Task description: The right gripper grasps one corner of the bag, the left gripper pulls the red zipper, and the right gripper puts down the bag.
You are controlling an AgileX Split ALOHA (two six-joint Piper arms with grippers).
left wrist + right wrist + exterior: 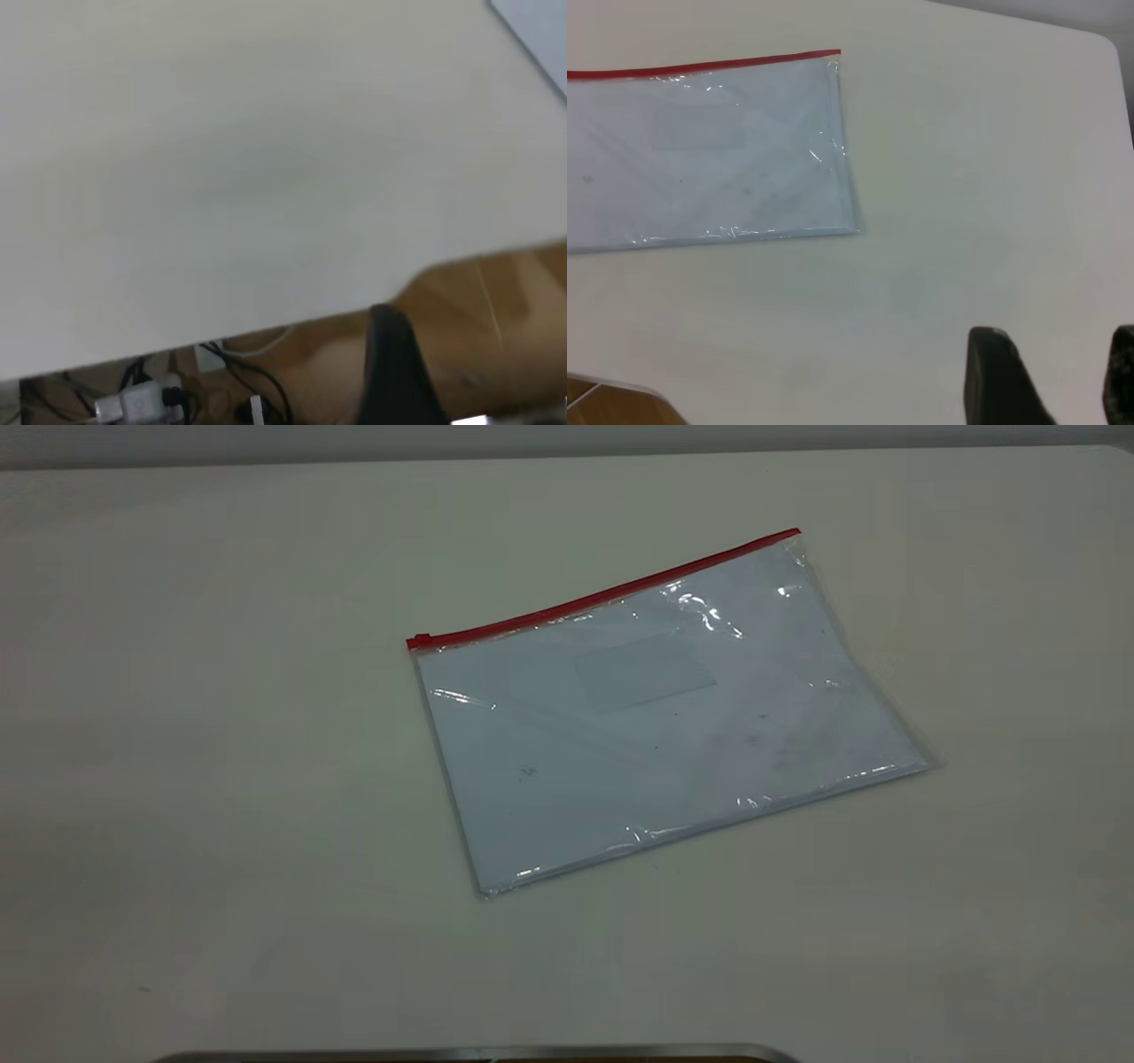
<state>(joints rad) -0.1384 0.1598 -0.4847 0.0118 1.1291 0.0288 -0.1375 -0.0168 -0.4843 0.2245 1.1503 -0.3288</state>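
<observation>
The bag (656, 717) lies flat on the white table, clear plastic with white paper inside. Its red zipper (602, 593) runs along the far long edge, and the small slider tab (418, 640) sits at the left end. Neither arm shows in the exterior view. In the right wrist view the bag (709, 159) and the red zipper (700, 64) lie well away from my right gripper (1054, 332), which hangs open over bare table, nothing between its fingers. My left gripper (394, 372) shows as a black wedge past the table's edge, far from the bag's corner (540, 35).
The white table (221, 779) surrounds the bag on all sides. A dark rounded metal edge (478, 1054) shows at the near side of the table. Below the table's edge, the left wrist view shows wooden floor (496, 301) and cables with a plug strip (142, 403).
</observation>
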